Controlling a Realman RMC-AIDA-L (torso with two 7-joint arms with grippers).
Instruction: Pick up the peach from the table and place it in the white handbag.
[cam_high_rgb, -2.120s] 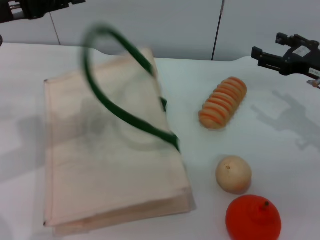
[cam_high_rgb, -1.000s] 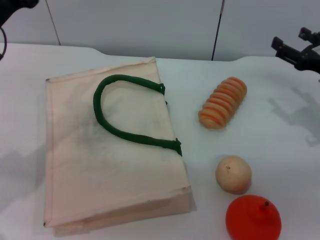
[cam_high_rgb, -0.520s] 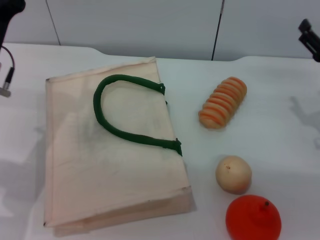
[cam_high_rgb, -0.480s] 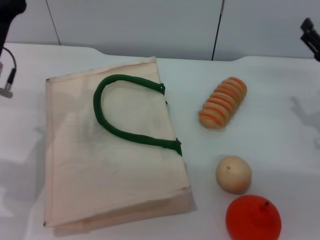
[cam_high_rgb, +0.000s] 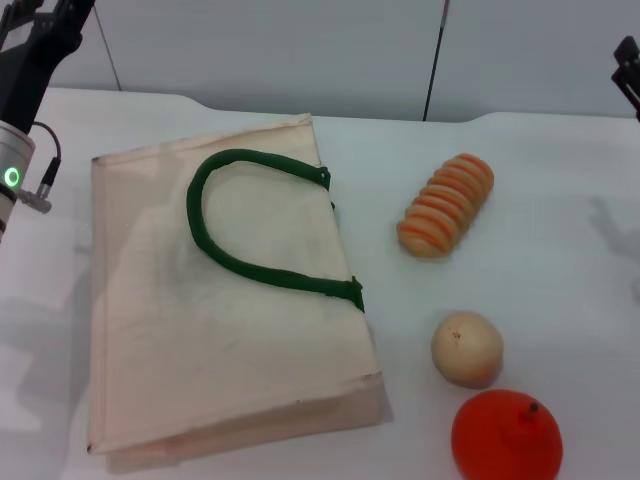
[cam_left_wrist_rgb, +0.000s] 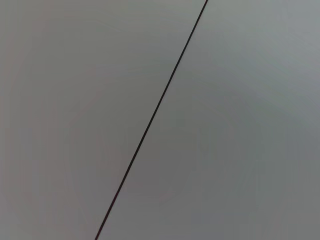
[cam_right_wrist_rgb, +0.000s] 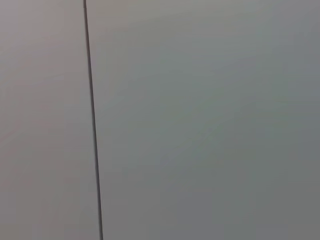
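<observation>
On the left half of the surface (cam_high_rgb: 560, 200) lay the bag (cam_high_rgb: 160, 330), flat, its green handle (cam_high_rgb: 195, 215) resting on top. The peach lay between the bread and the red fruit. The left claw (cam_high_rgb: 40, 30) hung over the far left corner and the right claw (cam_high_rgb: 629, 65) at the far right edge; both were apart.

Left arm (cam_high_rgb: 25, 90) raised far left; right pincer (cam_high_rgb: 630, 70) far right.
</observation>
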